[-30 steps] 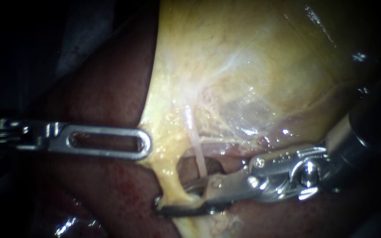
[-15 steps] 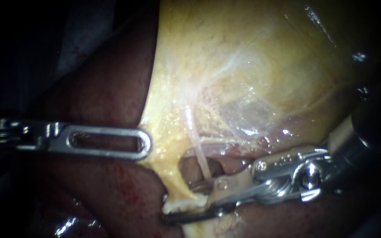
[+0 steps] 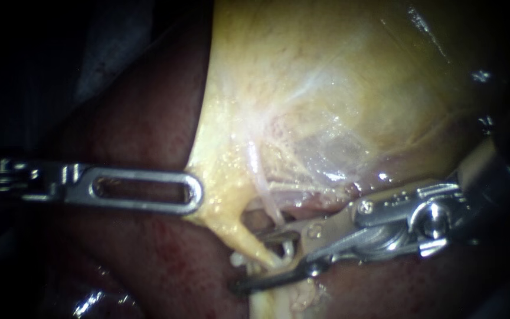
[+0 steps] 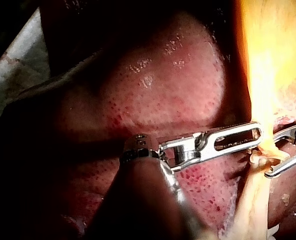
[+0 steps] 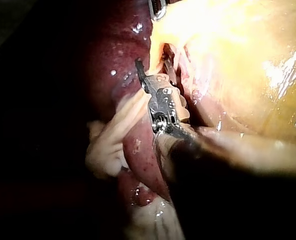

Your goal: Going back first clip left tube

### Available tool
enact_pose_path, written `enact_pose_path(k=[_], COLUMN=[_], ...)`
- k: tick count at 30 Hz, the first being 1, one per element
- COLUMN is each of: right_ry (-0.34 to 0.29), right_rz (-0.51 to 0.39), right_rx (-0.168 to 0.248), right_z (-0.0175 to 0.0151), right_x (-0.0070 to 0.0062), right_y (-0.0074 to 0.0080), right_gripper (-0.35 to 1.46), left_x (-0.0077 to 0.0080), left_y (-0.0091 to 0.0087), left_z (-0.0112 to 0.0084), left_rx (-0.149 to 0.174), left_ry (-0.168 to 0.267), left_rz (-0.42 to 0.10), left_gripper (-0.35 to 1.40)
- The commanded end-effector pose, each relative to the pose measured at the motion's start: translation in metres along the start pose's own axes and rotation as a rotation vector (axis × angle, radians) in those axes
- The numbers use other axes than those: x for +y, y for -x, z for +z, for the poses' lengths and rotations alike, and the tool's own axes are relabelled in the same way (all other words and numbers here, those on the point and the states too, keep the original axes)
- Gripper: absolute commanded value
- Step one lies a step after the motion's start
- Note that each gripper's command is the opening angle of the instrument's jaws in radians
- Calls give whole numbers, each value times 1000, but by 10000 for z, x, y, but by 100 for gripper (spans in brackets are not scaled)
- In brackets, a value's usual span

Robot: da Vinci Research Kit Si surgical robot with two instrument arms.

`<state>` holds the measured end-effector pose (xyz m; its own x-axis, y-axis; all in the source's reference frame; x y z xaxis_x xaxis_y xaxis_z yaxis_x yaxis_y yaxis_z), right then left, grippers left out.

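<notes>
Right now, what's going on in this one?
The left instrument's silver slotted end effector is shut on the edge of the yellow fatty gallbladder tissue, holding it over the dark red liver. The right instrument's silver end effector stands open, with a stretched yellow band of that tissue between its jaws, beside a thin pale tube.

The small dark window between the yellow fatty band and the thin pale tube is tight. The right instrument blocks it from the right, its claw open around the band's foot. The left instrument, clamped on the band's edge, bars the left. Dark red liver to the left lies bare.
</notes>
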<state>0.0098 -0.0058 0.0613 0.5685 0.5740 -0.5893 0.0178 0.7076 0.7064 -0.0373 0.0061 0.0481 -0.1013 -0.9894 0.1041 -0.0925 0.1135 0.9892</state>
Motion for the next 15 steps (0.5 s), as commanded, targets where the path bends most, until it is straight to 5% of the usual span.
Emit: enact_pose_path(k=[1,15], right_ry=[-2,12], right_rz=[-4,-7], right_rx=[0,6], right_z=[-2,-22], right_x=[0,0], right_y=[0,-5], right_gripper=[39,42], left_x=[0,1], left_y=[0,0], left_z=[0,0], left_rx=[0,1], left_ry=[0,0], left_rz=[0,0], left_gripper=[-35,-35])
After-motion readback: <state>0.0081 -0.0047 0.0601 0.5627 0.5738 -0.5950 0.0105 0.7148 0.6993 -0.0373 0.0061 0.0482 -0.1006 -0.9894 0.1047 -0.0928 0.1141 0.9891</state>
